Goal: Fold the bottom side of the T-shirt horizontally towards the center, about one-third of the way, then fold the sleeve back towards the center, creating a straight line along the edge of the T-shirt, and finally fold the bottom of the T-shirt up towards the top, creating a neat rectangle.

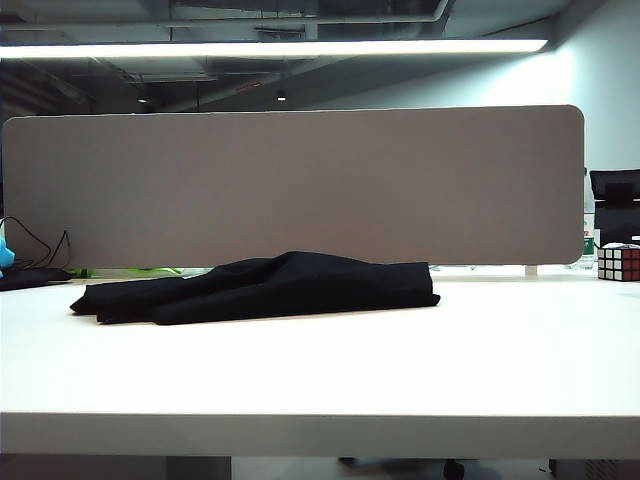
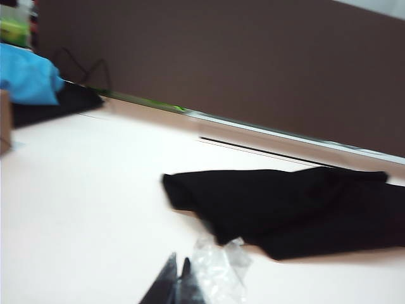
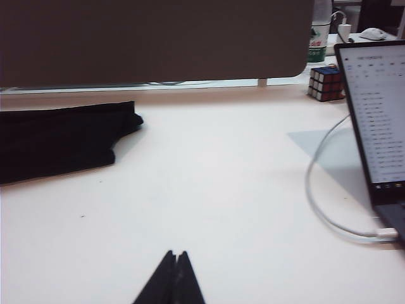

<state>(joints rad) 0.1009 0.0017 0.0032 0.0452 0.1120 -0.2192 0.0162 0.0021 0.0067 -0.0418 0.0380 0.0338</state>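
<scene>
From my remote seat I see the left gripper [image 2: 176, 278] with its dark tapered fingers closed on a crumpled scrap of clear plastic, low over the smooth white table [image 1: 320, 360]. Ahead of it and off to one side sits the T-shirt [image 2: 297, 206], matte black cloth folded into a low, soft, rumpled bundle, resting mid-table in front of the long brown fabric divider [image 1: 290, 185]. The right gripper [image 3: 175, 275] is clenched and empty, with the shirt's end well ahead of it on one side. On its other side I make out a Rubik's cube [image 3: 326, 82], a white cable [image 3: 329, 202] and a laptop [image 3: 376, 120] whose screen text is too small to read.
</scene>
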